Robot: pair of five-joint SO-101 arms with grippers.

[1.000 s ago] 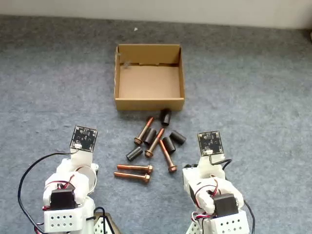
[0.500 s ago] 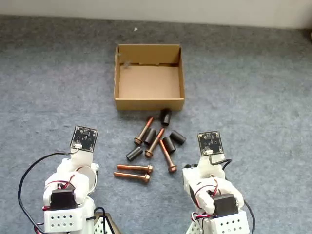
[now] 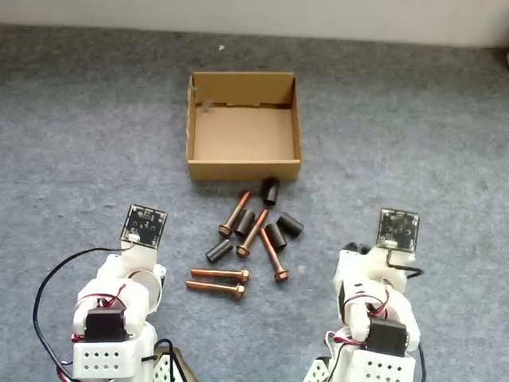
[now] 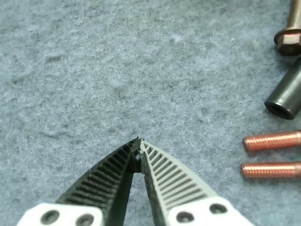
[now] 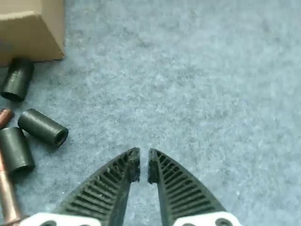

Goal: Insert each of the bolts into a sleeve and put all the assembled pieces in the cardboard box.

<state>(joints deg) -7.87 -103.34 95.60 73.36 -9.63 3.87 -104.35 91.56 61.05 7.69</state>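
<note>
Nothing has yet been assembled, as far as can be seen: five copper-coloured bolts (image 3: 216, 273) and five black sleeves (image 3: 289, 225) are left loose on the grey carpet (image 3: 413, 143), and none is shown inside the box (image 3: 242, 169). Two bolts are laid side by side farthest from the box. Three more are scattered closer to it among four of the sleeves, some of them touching. The fifth sleeve is set just before the box's front wall. No bolt is seen threaded into a sleeve, so all five insertions and all five placements are judged to remain. The left arm (image 3: 119, 294) is folded low, well short of the box and off to its left. The left gripper (image 4: 137, 148) is pressed closed on nothing and pointed down at bare carpet, beside the threaded ends of the two far bolts. The right arm (image 3: 374, 294) is drawn back likewise, well short of the box and to its right. The right gripper (image 5: 143, 165) is all but closed, empty, with a sliver of gap at the tips, and aimed at bare carpet clear of the pile.
</note>
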